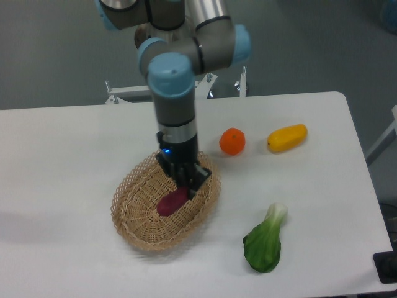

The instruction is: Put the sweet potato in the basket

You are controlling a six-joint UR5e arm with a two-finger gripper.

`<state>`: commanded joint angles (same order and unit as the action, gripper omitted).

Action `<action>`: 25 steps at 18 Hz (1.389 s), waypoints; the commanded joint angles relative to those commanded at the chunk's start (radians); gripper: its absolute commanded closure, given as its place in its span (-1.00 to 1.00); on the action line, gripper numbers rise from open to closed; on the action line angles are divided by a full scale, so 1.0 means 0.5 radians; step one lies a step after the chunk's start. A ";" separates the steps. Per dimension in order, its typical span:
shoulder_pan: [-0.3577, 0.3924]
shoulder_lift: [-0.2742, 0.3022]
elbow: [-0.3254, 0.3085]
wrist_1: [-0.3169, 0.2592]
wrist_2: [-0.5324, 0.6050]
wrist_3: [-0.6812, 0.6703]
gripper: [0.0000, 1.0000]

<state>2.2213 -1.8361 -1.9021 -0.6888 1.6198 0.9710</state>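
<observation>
We note a magenta sweet potato point(173, 201), small, tapered, tilted over the basket's middle, and a tan oval wicker basket point(133, 218), lacy looped rim, on the table.

Pincer point(187, 185) over basket point(133, 220), arm upright above it. Orange point(232, 141), yellow fruit point(287, 137) and green vegetable point(265, 241) lie rightward; bare surface point(56, 161) left of basket.

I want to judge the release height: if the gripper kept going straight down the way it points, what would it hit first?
Most likely the woven floor of the basket. The gripper points down over its middle, shut on the sweet potato, so the tuber would touch first. How much gap remains is unclear from this view.
</observation>
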 joint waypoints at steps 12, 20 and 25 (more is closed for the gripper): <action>-0.151 -0.224 -0.012 0.015 0.261 0.074 0.15; -0.147 -0.105 0.104 0.012 0.230 0.037 -1.00; -0.129 -0.043 0.217 0.012 0.184 -0.034 -1.00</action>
<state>2.1567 -1.8577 -1.7934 -0.6826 1.7121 0.9542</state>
